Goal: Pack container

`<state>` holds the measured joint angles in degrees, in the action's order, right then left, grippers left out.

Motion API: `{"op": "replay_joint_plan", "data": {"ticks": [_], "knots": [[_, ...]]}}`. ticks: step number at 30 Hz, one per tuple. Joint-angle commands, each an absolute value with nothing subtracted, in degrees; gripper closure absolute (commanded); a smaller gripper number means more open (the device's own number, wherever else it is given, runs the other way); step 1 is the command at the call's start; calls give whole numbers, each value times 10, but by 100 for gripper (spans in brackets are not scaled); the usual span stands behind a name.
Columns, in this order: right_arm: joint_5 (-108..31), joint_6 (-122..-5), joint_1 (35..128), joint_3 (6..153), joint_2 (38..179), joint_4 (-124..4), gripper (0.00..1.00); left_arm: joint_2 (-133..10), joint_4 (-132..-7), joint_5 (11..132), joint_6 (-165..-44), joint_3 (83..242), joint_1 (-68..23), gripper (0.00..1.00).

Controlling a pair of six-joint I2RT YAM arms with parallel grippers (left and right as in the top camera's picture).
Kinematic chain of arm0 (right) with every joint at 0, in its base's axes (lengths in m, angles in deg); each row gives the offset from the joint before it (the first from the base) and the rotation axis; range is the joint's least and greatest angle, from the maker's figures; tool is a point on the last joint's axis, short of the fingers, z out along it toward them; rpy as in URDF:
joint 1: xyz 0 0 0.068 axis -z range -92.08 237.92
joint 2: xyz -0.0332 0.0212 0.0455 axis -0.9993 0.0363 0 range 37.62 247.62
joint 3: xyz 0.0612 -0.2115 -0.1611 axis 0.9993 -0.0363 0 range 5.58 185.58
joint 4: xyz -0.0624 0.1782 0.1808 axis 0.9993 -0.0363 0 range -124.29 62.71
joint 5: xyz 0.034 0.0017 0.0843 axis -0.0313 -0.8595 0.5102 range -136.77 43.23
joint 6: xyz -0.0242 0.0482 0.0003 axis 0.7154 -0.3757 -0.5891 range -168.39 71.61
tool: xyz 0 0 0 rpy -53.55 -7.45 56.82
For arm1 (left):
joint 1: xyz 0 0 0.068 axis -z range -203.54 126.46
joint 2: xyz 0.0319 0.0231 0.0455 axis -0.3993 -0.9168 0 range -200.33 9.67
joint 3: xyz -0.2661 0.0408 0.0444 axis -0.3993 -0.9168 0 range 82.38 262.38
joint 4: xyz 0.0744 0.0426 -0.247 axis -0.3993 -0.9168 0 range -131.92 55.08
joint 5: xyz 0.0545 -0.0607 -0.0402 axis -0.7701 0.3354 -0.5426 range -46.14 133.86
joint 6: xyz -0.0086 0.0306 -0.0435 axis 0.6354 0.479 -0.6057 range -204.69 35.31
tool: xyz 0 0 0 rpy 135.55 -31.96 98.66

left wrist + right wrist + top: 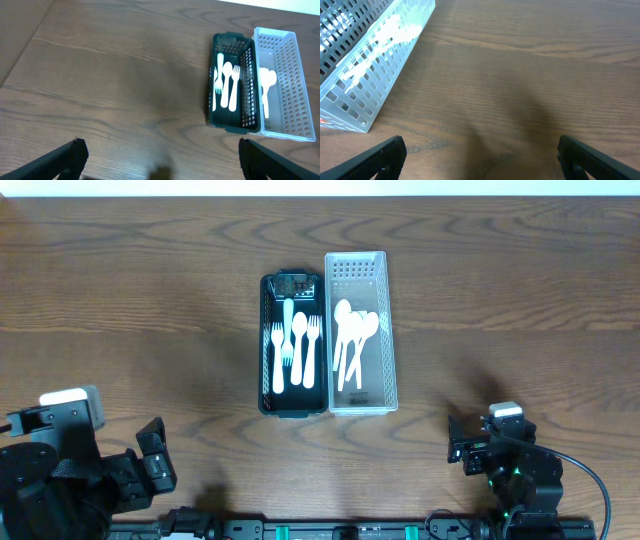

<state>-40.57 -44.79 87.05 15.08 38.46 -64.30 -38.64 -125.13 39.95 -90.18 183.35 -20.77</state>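
The left gripper (pixel 157 463) is raised high above the near edge of the table (pixel 120 280), wide open. In its wrist view the two fingers (pixel 62 159) stand far apart with only bare wood between them, holding and touching nothing.

Ahead of it and off to its right lies the dark basket (pixel 291 402), its long axis running straight away from the robot. White forks (pixel 296 345) and one spoon lie lengthwise inside, one fork's tines toward the near end.

Touching that basket's right wall, and parallel to it, is the white basket (pixel 358 270), with a bunch of white spoons (pixel 352 340) lying lengthwise in it, bowls toward the far end. Together the two baskets form one block, roughly midway between the arms.

The right gripper (pixel 466 450) has the white basket ahead and to its left, with the near corner just inside its wrist view. It looks closer to that basket than the left gripper is to the dark one. It is likewise spread wide and empty, clear of everything.

No loose cutlery shows on the wood — so the packing looks finished or nearly so. If a basket is to be lifted or shifted, each arm would reach forward and inward to the one on its own side. The long walls run along the reach, so the jaws would most easily close across a basket's short near end.
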Motion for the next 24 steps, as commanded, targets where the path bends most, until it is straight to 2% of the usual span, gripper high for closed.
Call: {"op": "replay_joint_plan", "data": {"ticks": [1, 12, 17, 24], "knots": [[-406, -451, 875, 145, 379, -642, 1, -388, -1253, 393, -894, 1839, -210, 2], [-406, -451, 875, 145, 379, -642, 1, -373, -1233, 379, -887, 1834, -210, 2], [-406, -451, 875, 145, 379, -642, 1, -303, -1062, 384, -888, 1723, -210, 2], [-406, -451, 875, 145, 379, -642, 1, -182, -791, 387, -888, 1423, -210, 2]]}}
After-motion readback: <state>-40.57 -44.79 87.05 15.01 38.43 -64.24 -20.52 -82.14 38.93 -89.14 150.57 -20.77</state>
